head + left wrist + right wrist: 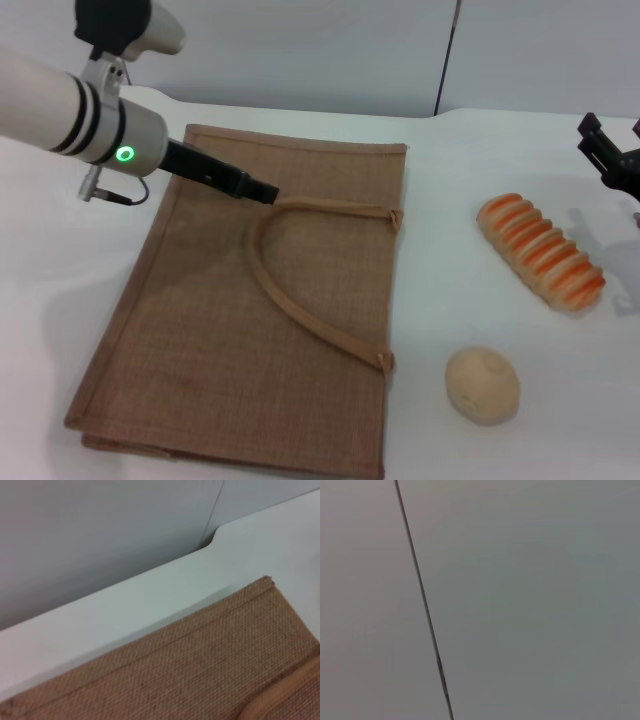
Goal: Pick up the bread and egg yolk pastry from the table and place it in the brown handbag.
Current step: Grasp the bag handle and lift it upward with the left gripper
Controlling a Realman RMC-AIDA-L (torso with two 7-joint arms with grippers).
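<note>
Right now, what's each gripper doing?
Left gripper: over the flat brown jute handbag by its handle, holding nothing; open or shut cannot be told.
Right gripper: open, empty.

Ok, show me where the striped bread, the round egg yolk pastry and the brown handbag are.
bread [541, 251], head view, middle of its striped top.
egg yolk pastry [482, 384], head view, centre of the dome.
brown handbag [210, 330], head view, bare burlap left of the handle loop.
</note>
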